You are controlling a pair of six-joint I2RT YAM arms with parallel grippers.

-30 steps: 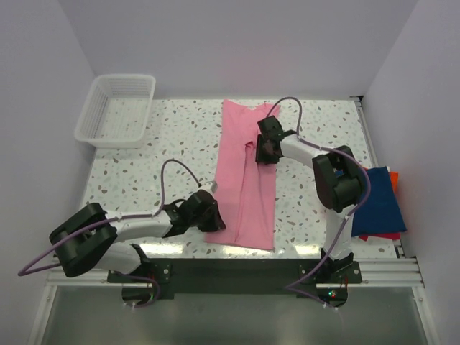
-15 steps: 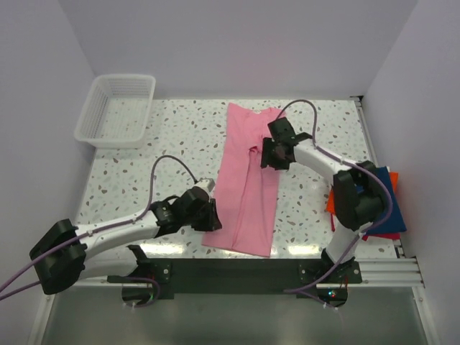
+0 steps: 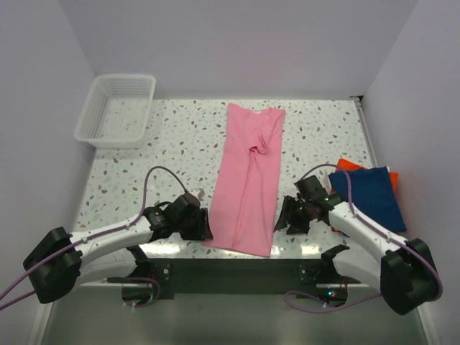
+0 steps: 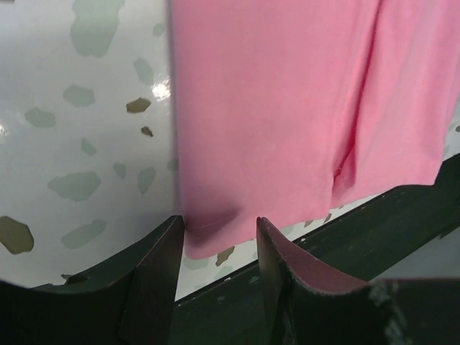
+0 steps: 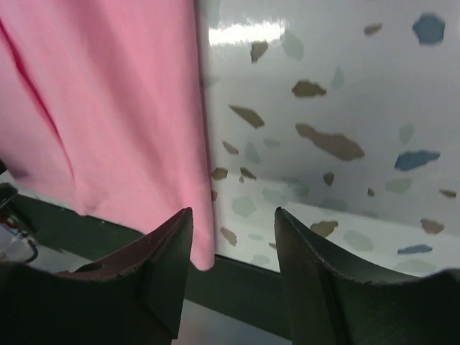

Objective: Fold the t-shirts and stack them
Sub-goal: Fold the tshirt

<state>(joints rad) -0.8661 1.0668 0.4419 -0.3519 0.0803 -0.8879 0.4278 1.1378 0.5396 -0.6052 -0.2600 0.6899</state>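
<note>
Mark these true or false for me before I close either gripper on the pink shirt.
1. The pink t-shirt lies as one long narrow strip running from the table's near edge toward the far wall. True.
2. The left gripper is shut on cloth. False: it is open, its fingers straddling the shirt's near-left corner.
3. The navy t-shirt lies folded on top of the orange-red t-shirt at the right edge. True.
4. The white mesh basket holds a folded shirt. False: nothing shows inside it.
5. The right gripper is at the shirt's far end. False: it is open at the near-right corner.
</note>
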